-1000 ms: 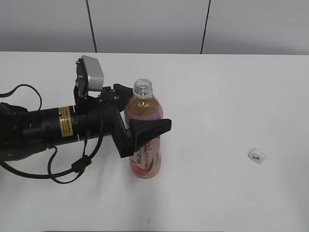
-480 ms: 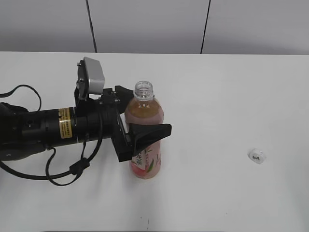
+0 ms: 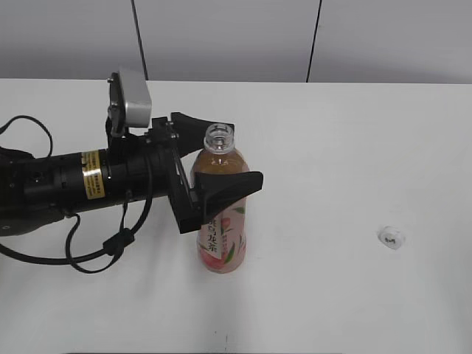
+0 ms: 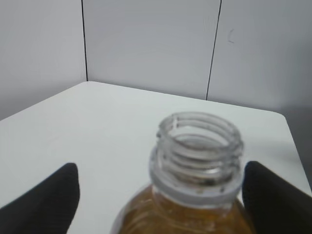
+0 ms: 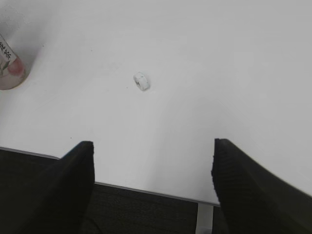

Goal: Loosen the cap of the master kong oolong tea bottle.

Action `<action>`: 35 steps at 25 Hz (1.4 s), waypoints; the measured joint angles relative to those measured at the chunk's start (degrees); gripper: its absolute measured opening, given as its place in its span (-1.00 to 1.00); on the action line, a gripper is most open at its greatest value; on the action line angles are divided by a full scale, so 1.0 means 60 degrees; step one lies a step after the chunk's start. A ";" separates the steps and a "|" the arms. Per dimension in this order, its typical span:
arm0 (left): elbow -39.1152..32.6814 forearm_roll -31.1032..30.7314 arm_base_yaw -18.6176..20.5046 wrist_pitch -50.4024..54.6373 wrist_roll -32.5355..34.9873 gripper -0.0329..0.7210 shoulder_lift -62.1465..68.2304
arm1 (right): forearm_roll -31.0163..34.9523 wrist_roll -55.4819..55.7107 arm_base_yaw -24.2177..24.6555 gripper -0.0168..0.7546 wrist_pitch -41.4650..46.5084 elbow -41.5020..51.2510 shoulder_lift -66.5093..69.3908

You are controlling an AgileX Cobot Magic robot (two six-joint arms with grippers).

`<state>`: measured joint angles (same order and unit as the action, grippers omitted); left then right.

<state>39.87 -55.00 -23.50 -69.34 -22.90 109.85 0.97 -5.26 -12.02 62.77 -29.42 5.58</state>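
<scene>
**A:** Where is the cap (image 3: 392, 238)?

**B:** Off the bottle (image 3: 221, 214). It lies on the table (image 3: 332, 133), well apart from the left gripper (image 3: 219, 158) and out ahead of the right gripper (image 5: 152, 165). The bottle neck is open, threads bare, amber tea up to the shoulder.

**A:** State of the left gripper?

**B:** Jaws apart, one on each side of the bottle. In the left wrist view both fingers (image 4: 48, 195) stand clear of the neck, just below the threads. From the side view I cannot tell whether either one touches the body.

**A:** And the right one?

**B:** Jaws wide apart, holding nothing, raised above the near table edge.

**A:** So what remains?

**B:** As I judge it, loosening is complete; the step in hand is letting go. Procedure: open evenly, then back the left gripper straight away from the bottle without sideways drag. The bottle is tall, slim and uncapped, so a nudge at the shoulder could tip it and spill tea.
</scene>
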 joint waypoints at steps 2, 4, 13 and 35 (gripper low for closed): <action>0.0000 0.0011 0.0000 0.0009 0.0000 0.72 0.0000 | 0.0000 0.0000 0.0000 0.51 0.0000 0.0000 0.0000; 0.0000 0.0059 0.0000 0.0009 0.0000 0.72 0.0000 | 0.0000 0.0000 0.0000 0.51 0.0000 0.0000 0.0000; 0.0000 0.0224 0.0000 0.0020 -0.0007 0.72 -0.0514 | 0.0005 0.0000 0.0000 0.51 0.0000 0.0000 0.0000; -0.0007 -0.0195 0.0000 0.0631 -0.2093 0.66 -0.3010 | 0.0005 0.0000 0.0000 0.51 0.0000 0.0000 0.0000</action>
<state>39.83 -56.17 -23.50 -65.55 -35.46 91.79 1.01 -5.26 -12.02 62.77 -29.42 5.58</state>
